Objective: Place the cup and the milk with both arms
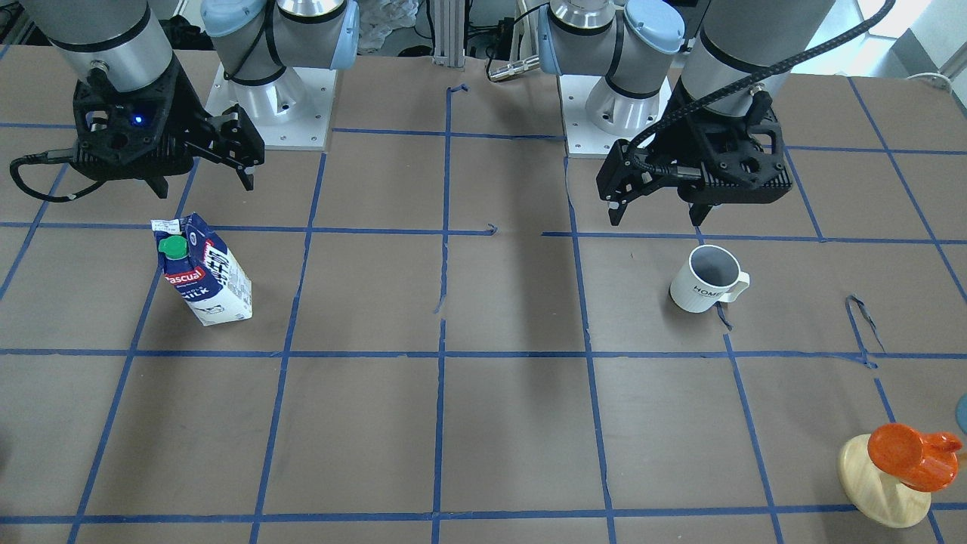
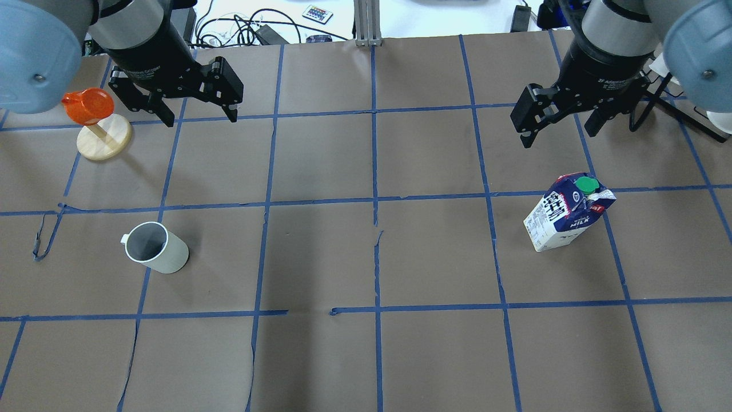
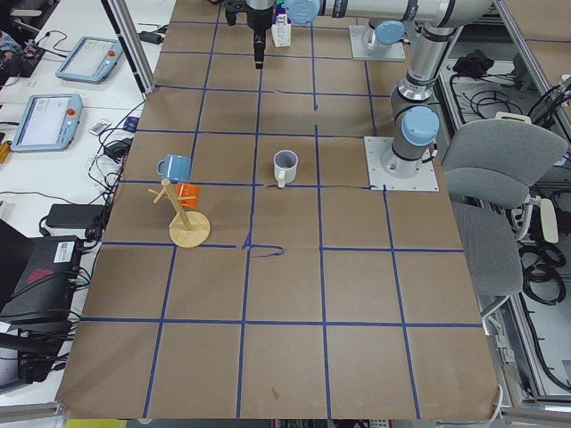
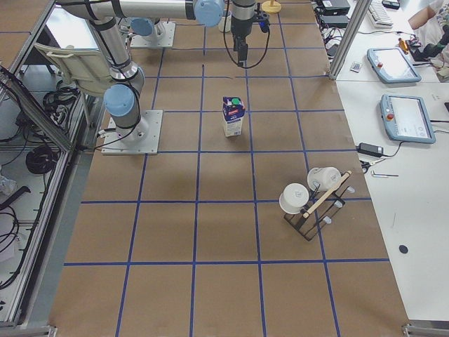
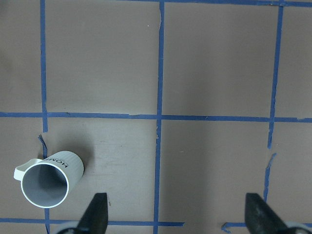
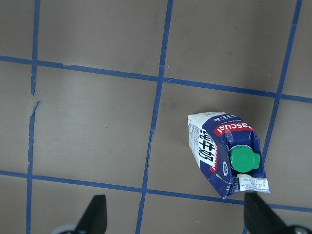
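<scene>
The cup (image 1: 706, 279), a white mug with a grey inside, stands upright on the brown table; it also shows in the overhead view (image 2: 154, 249) and the left wrist view (image 5: 48, 183). My left gripper (image 1: 656, 219) (image 2: 200, 117) (image 5: 178, 217) is open and empty, raised above the table, apart from the cup. The milk (image 1: 204, 272) (image 2: 566, 212) (image 6: 224, 151), a blue and white carton with a green cap, stands upright. My right gripper (image 1: 202, 185) (image 2: 557, 134) (image 6: 176, 217) is open and empty, raised, apart from the milk.
An orange cup on a pale wooden stand (image 2: 97, 129) (image 1: 884, 483) sits by the table's far left corner, away from my left gripper. A rack with white mugs (image 4: 312, 200) stands at the table's right end. Blue tape lines grid the table.
</scene>
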{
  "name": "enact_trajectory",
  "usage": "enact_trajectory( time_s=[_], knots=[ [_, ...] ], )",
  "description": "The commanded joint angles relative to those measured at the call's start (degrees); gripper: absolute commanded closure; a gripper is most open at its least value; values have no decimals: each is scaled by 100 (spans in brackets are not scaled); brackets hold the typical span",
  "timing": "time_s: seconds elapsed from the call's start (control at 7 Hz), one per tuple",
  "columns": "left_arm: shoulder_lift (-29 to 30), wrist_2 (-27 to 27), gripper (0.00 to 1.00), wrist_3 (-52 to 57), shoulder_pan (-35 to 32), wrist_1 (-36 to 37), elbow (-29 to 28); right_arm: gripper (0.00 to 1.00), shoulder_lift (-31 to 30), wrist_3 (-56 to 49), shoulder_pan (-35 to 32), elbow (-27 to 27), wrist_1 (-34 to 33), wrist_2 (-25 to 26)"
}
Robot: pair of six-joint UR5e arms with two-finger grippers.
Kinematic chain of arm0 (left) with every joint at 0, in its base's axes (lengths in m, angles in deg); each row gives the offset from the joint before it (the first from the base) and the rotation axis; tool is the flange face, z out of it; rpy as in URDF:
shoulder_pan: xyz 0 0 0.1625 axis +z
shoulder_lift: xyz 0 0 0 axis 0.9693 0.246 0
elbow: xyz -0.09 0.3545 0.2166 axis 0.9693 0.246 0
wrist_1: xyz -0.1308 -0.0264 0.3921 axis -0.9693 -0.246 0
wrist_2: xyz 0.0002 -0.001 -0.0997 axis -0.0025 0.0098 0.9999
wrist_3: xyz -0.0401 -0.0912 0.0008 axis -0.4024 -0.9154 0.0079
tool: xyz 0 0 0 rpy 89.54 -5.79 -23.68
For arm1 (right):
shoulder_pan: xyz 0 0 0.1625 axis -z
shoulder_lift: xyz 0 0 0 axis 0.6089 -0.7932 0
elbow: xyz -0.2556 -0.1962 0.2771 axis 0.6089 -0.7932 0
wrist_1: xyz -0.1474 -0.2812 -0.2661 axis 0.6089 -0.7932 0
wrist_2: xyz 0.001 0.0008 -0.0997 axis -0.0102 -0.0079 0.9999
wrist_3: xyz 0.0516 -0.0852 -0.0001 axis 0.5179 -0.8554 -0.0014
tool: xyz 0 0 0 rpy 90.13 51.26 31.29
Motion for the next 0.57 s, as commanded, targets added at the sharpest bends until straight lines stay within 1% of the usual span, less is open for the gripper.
enact_trajectory(
  time_s=[0.0,0.43],
  knots=[
    [-18,8,0,-7,4,-9,11,0,0,-5,0,0,0,0],
    [-18,8,0,-33,4,0,20,0,0,-5,0,0,0,26]
  ],
)
